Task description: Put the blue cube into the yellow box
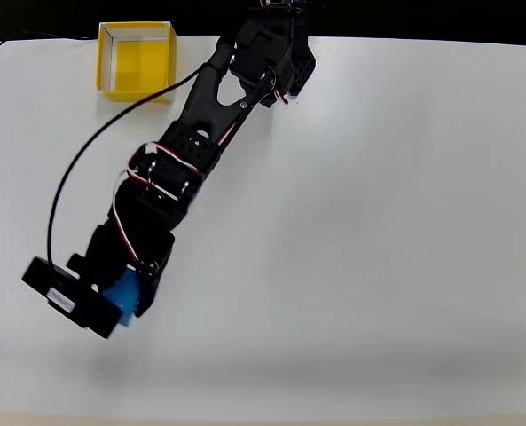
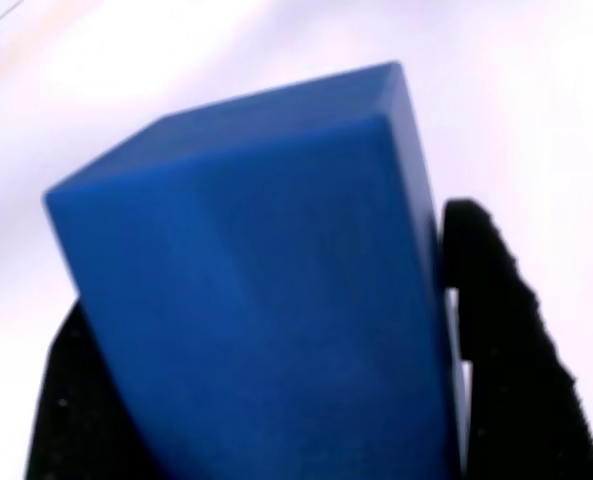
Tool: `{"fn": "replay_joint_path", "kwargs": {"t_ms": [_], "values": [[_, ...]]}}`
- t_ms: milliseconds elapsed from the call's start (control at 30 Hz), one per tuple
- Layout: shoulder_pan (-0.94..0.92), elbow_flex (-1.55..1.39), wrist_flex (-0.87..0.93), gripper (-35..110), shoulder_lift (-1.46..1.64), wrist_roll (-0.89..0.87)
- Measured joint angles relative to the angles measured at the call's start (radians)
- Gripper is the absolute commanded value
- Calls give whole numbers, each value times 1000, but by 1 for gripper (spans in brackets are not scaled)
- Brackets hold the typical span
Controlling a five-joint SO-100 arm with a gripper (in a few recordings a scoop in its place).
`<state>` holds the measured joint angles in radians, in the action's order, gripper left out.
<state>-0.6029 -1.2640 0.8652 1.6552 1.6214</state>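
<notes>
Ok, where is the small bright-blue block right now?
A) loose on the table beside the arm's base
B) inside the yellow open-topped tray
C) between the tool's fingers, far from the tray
C: in the wrist view the small bright-blue block sits between the tool's black fingers; overhead, the yellow open-topped tray sits at the table's far corner.

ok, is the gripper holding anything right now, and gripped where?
Yes: the gripper holds the blue cube, with a black finger against each of two opposite side faces in the wrist view. In the overhead view, the cube sits at the arm's tip.
</notes>
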Motion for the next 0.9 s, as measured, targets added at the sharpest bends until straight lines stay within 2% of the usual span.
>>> {"fn": "replay_joint_path", "kwargs": {"t_ms": [233,467,700,900], "values": [[-351,-101,129,8,222,-41],[-617,-316,199,8,394,-66],[-799,-522,210,7,525,-81],[-873,-715,221,7,621,-81]]}}
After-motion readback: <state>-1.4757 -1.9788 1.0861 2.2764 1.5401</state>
